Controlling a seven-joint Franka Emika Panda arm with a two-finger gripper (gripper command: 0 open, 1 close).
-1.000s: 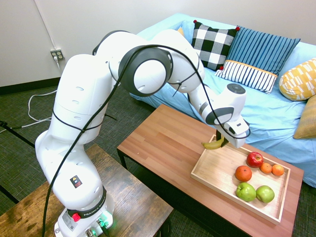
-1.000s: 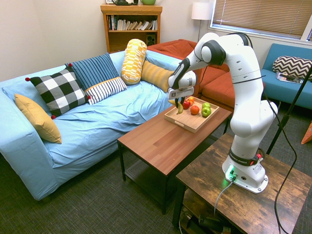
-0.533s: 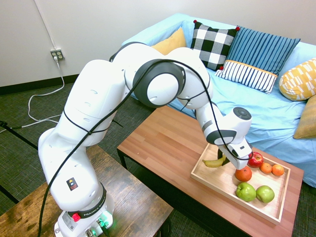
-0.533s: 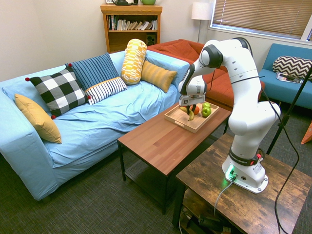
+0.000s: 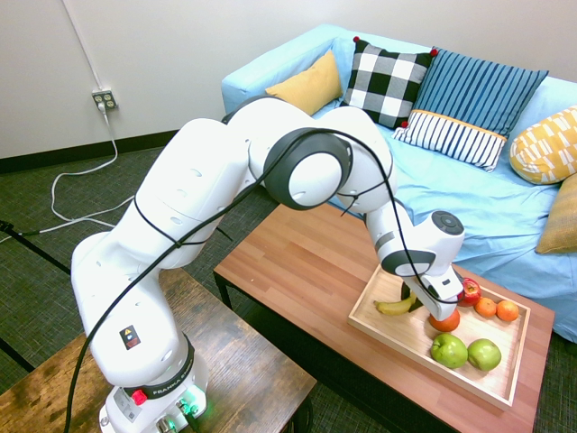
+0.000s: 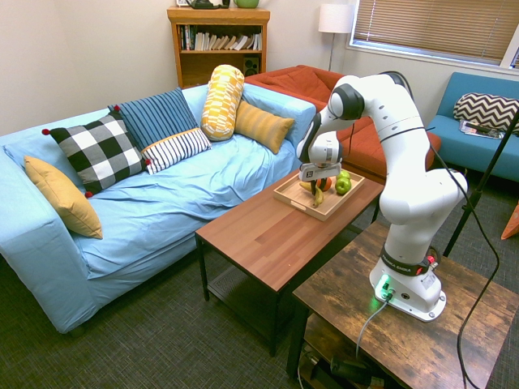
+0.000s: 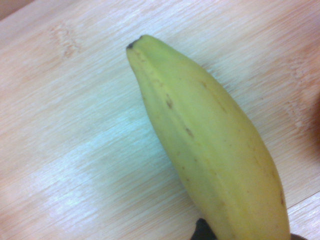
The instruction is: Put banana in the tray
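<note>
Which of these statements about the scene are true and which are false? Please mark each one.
1. The jaws are shut on the banana. True.
2. The banana hangs over the bare table, outside the tray. False: it is low over the tray's wooden floor.
3. Two green apples lie in the tray. True.
4. The tray holds no other fruit. False: apples and oranges lie in it.
5. The gripper points sideways. False: it points down.

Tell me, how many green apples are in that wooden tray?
2. One green apple and a second green apple sit side by side by the tray's near rim. The arm may hide other fruit.
</note>
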